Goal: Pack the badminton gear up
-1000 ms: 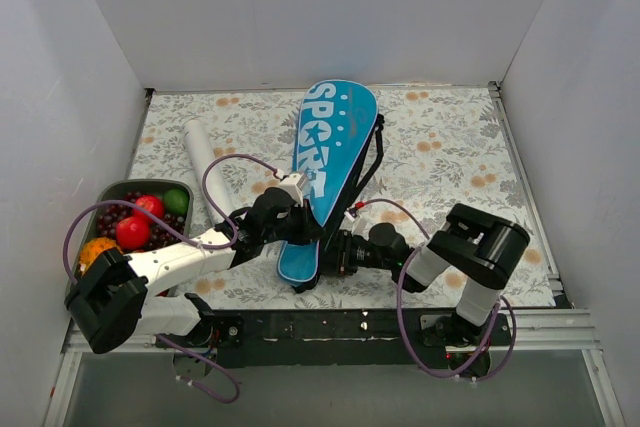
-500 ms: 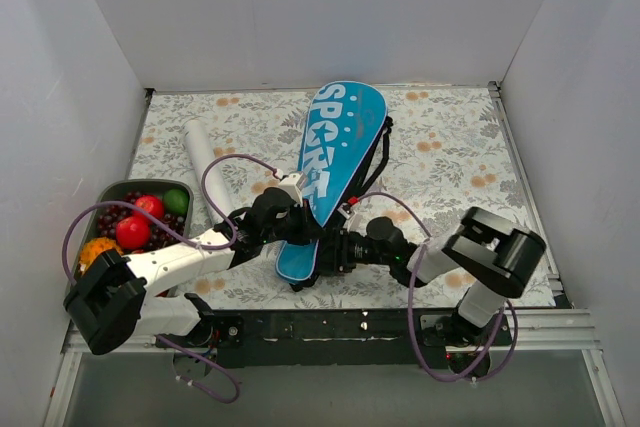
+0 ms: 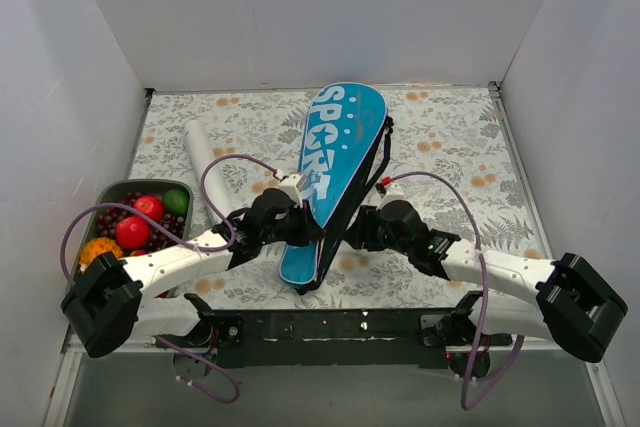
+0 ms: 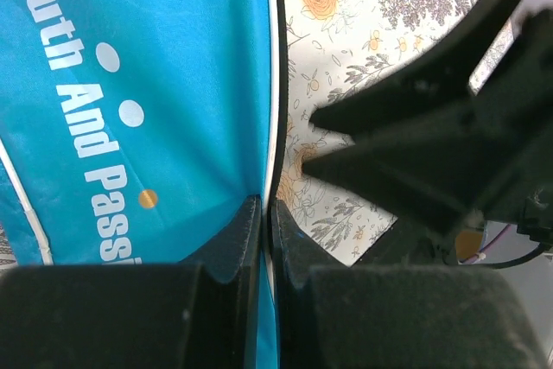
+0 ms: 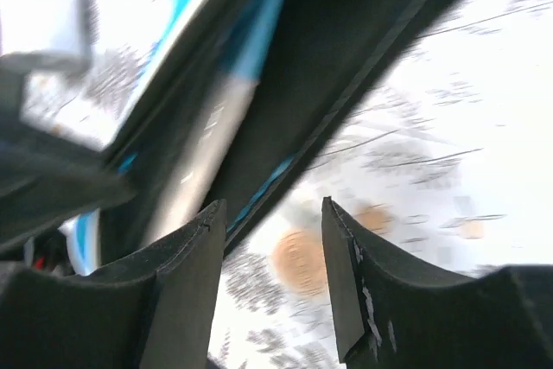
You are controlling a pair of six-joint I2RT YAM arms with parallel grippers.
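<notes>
Top view: the blue cover (image 3: 340,147) is lying diagonally on the tabletop (image 3: 460,137); left wrist: the left hand (image 4: 266,210) is pinching only its thin edge, which may slip free; right wrist: the right hand (image 5: 272,213) is hanging parted, empty, beside it.

Left claw (image 4: 266,213) tight on blue cover (image 4: 155,127) edge; floral tablecloth (image 4: 346,23), right claw (image 4: 309,140) alongside

Dark tray (image 3: 140,183) of fruit (image 3: 133,231) (red, orange, green) at left edge, floral tablecloth (image 3: 450,137)
</notes>
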